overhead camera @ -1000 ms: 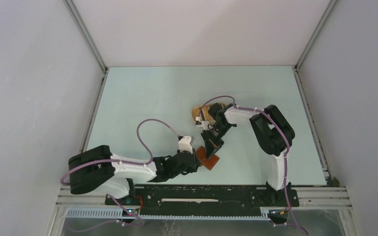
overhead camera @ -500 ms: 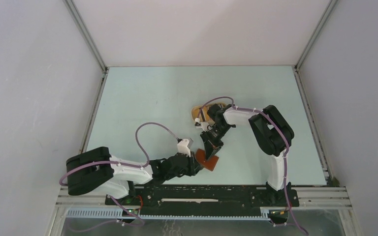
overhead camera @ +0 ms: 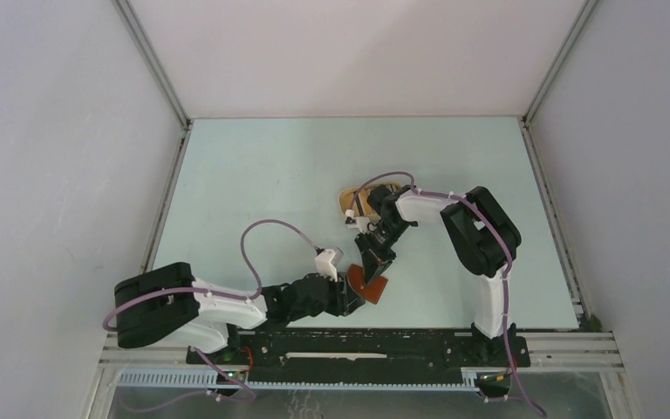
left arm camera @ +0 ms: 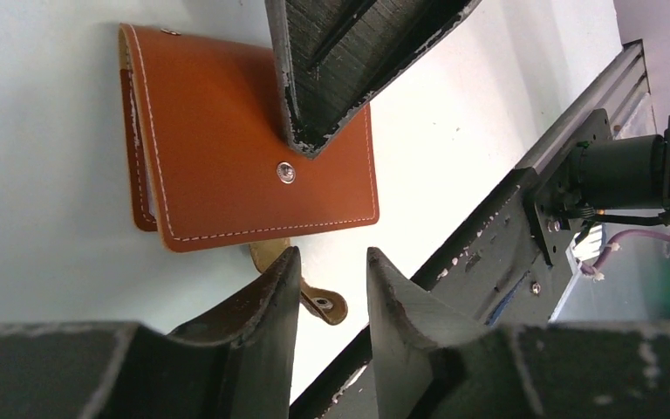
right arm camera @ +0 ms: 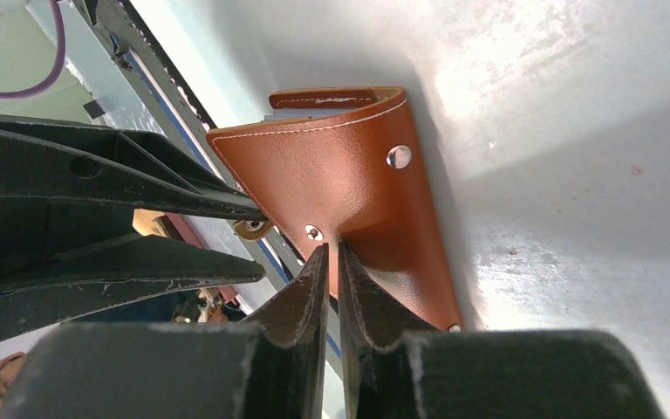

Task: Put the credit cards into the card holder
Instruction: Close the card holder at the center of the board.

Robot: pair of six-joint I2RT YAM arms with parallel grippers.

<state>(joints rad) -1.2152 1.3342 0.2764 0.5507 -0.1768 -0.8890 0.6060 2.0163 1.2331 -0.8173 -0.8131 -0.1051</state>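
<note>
Your right tool (right arm camera: 332,250) is all but closed, its tips pressing on the closed holder (left arm camera: 227,131), which lies flat on the surface (left arm camera: 44,262) near its near edge. Your left tool (left arm camera: 331,257) is narrowly parted, the strap (left arm camera: 321,303) showing in its gap

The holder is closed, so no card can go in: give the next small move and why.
The right gripper, shut, presses on the card holder; probably the left gripper should ease forward and close on its strap tab, unsnapped just ahead of the open fingers, to pull it open.
</note>
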